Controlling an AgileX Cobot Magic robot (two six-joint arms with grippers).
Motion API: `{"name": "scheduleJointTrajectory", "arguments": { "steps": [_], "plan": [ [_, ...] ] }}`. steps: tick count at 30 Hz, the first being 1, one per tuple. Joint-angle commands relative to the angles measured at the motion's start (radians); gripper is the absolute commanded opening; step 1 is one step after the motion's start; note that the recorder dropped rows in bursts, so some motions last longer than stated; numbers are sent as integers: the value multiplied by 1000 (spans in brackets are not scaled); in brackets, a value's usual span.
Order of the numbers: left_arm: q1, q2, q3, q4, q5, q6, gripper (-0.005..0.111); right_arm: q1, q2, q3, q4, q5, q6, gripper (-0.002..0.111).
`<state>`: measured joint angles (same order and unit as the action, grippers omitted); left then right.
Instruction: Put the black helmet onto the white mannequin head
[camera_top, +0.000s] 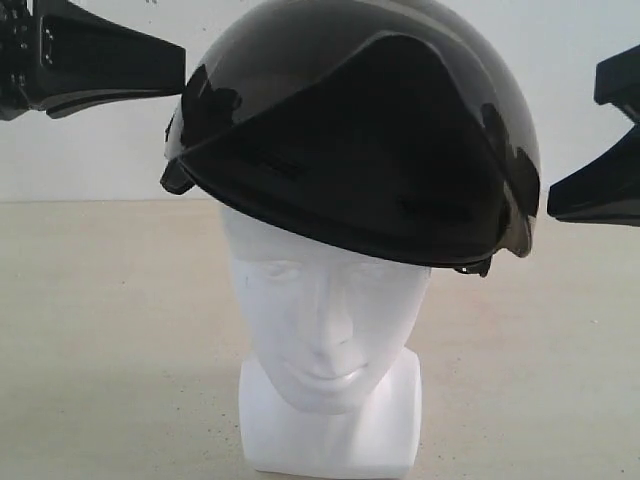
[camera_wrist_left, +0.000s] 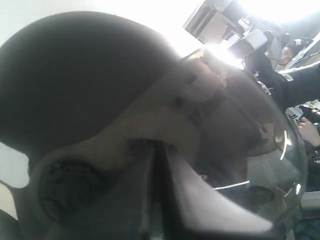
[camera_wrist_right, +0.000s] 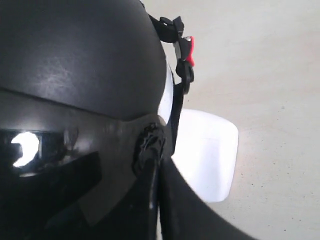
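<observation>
Atop the white mannequin head (camera_top: 330, 330), the black helmet (camera_top: 350, 130) sits between closed left pincer (camera_top: 172, 62) and closed right pincer (camera_top: 562, 200); tabletop (camera_top: 100, 350) open around.

From my end the glossy black helmet (camera_top: 350, 130) is sitting on top of the white mannequin head (camera_top: 325, 330), with its dark smoky visor (camera_top: 370, 160) across the front. It's cocked a bit, rim lower on the right of the exterior view than on the left. It covers the forehead, so the eyes, nose and mouth show under the rim, and the head stands upright on its squared base (camera_top: 330, 440), with a red-tabbed strap clip (camera_wrist_right: 189, 50) at the helmet's side.
</observation>
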<state>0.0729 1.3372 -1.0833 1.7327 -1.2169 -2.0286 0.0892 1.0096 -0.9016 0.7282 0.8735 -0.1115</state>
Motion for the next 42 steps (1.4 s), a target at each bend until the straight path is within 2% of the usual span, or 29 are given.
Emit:
{"name": "scheduleJointTrajectory", "arguments": {
  "steps": [1,7,27,35,42],
  "plan": [
    [1,1,39,12,-4,23,4,2,23,-5,25,-8,1,0],
    [1,1,100,12,-4,42,4,2,23,-5,40,-14,-3,0],
    [1,1,214,12,-4,77,4,2,23,-5,309,-7,-164,0],
    [1,1,290,12,-4,123,4,2,23,-5,324,56,-178,0],
    [3,1,292,12,-4,136,4,2,19,-5,320,56,-190,0]
  ]
}}
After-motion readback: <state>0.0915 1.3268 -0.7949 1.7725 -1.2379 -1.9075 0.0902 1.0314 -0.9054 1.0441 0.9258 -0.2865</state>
